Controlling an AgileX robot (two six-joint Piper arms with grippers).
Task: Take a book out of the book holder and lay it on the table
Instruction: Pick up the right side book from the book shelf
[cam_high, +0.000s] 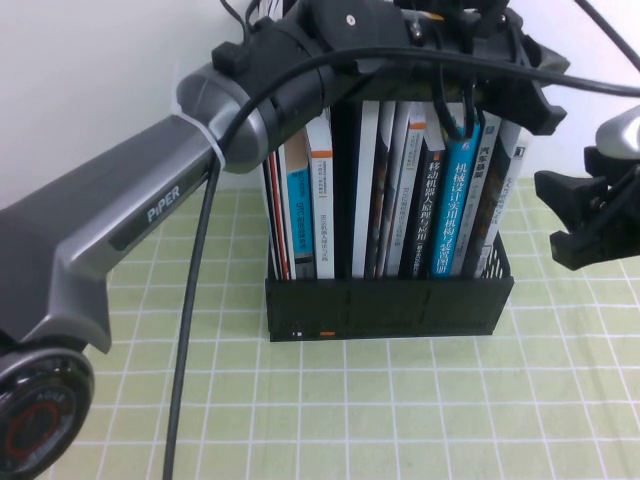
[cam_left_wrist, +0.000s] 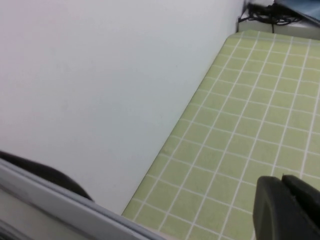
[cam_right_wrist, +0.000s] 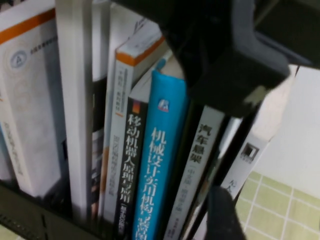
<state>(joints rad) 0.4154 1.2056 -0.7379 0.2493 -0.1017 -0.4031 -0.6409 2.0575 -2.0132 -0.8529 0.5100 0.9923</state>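
Note:
The black book holder (cam_high: 390, 308) stands on the green grid table (cam_high: 420, 400), packed with upright books. Only spines and edges show, so I cannot pick out the white collage-cover book. My left gripper (cam_high: 468, 105) reaches over the holder's right compartment, above the blue-spined book (cam_high: 455, 200); it also shows in the right wrist view (cam_right_wrist: 225, 55). In the left wrist view one finger (cam_left_wrist: 285, 210) sits far to one side, and a pale grey edge (cam_left_wrist: 75, 210) crosses beside it. My right gripper (cam_high: 562, 215) hovers empty, right of the holder.
A white wall stands close behind the holder (cam_left_wrist: 100, 90). The holder's orange-and-white label (cam_high: 322, 332) faces me. The left arm (cam_high: 150, 210) spans the left half of the table. Black cables (cam_left_wrist: 270, 15) lie at the table's far end.

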